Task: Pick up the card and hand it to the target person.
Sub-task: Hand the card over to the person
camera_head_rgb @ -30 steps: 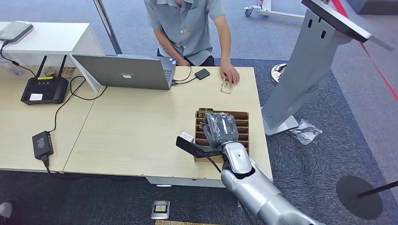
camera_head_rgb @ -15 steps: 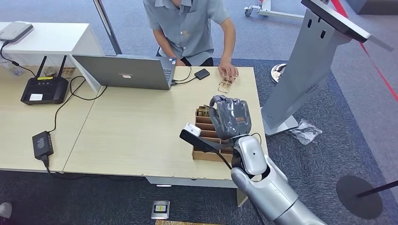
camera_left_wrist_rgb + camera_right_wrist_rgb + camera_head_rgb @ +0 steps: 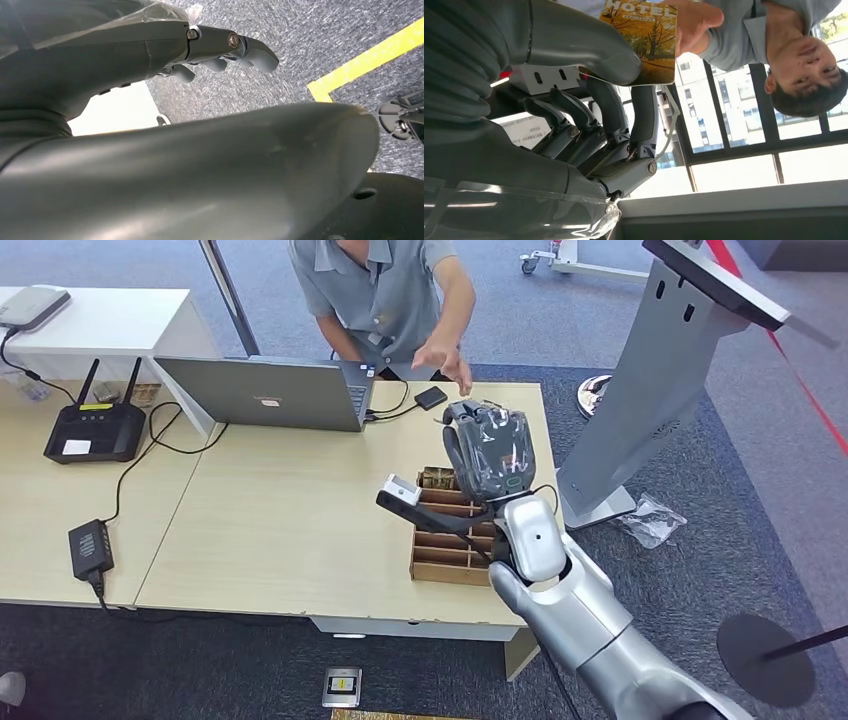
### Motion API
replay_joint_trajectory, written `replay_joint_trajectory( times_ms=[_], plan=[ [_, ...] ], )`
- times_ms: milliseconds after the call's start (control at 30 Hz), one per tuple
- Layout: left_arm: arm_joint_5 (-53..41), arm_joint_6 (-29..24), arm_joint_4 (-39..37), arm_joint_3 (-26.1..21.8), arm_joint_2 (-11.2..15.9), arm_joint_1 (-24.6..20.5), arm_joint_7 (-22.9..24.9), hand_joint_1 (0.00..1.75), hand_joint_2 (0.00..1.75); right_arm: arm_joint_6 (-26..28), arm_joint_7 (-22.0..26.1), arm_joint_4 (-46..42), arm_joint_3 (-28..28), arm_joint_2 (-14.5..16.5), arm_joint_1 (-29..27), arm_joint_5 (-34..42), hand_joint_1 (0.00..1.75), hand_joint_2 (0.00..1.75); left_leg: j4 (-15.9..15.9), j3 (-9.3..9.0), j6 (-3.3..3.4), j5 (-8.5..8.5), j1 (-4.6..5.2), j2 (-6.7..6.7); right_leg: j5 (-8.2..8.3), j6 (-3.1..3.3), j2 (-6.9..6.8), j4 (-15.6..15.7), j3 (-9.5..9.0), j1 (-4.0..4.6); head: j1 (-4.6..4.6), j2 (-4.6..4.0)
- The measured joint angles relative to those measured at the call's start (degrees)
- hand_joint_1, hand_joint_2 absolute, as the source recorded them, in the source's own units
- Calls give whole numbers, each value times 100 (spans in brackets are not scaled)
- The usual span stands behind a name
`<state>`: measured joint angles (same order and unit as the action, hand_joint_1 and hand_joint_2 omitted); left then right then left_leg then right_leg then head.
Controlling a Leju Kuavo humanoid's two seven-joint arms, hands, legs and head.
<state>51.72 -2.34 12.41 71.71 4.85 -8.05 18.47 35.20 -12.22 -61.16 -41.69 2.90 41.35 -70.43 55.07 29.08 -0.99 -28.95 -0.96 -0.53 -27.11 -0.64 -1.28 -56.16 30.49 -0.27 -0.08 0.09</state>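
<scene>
My right hand (image 3: 488,452), wrapped in clear plastic, is raised above the far end of the cardboard box (image 3: 447,558), palm away from me. In the right wrist view it pinches the card (image 3: 644,35), a yellow autumn-tree print marked HOTEL, between thumb and fingers (image 3: 644,115). The person (image 3: 385,290) sits across the table and reaches out a hand (image 3: 445,358) just beyond mine. That hand (image 3: 694,20) reaches toward the card's far edge. My left hand (image 3: 220,47) hangs over the grey carpet and holds nothing, its fingers loosely apart.
An open laptop (image 3: 265,392) and a small black device (image 3: 431,397) lie at the table's far side. A router (image 3: 95,430) and a power adapter (image 3: 90,545) sit left. A grey kiosk stand (image 3: 660,380) rises right of the table.
My right hand rose from the cardboard box. The person's hand lifted off the table and reached toward the card.
</scene>
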Motion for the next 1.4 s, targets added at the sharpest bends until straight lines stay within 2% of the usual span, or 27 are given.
replay_joint_trajectory(
  times_ms=[533,600,667,733,833,933,1200,1300,1400],
  plan=[
    [-5,79,0,100,1,-11,0,0,0,215,15,1220,-155,380,453,-156,175,175,0,4,0,0,0,1,0,0,0,0,3,0,0,0],
    [-5,83,0,110,1,-12,0,0,0,218,-20,1339,-169,425,484,-163,118,175,0,3,0,0,0,1,0,0,0,0,3,0,1,0],
    [-4,83,0,120,1,-12,0,0,0,217,-67,1444,-177,467,507,-161,31,175,0,3,0,0,0,1,0,0,0,0,3,0,0,0],
    [11,78,0,125,1,-11,0,0,0,202,-113,1535,-178,509,525,-97,0,175,0,3,0,0,0,1,0,0,0,0,3,0,0,0],
    [61,45,0,127,1,-11,0,0,0,152,-69,1655,-171,583,538,261,0,175,0,3,0,0,0,1,0,0,0,0,3,0,0,0],
    [124,19,0,127,1,-10,8,0,0,-32,194,1721,-145,641,521,909,0,175,0,2,0,0,0,0,0,0,0,0,3,0,0,0],
    [339,20,0,126,1,1,87,0,0,-1226,1218,1334,-37,672,19,4055,0,175,0,2,0,-1,0,0,-1,0,0,0,6,1,-1,0],
    [419,2,0,122,1,12,96,0,0,-1639,1375,910,15,581,-317,5284,0,175,0,2,0,-1,0,0,-2,-1,0,1,7,0,-1,0],
    [450,-8,0,120,1,22,96,0,0,-1850,1416,478,39,429,-637,5939,0,175,0,3,0,-2,0,-2,-2,-2,0,1,7,0,0,0]
  ],
)
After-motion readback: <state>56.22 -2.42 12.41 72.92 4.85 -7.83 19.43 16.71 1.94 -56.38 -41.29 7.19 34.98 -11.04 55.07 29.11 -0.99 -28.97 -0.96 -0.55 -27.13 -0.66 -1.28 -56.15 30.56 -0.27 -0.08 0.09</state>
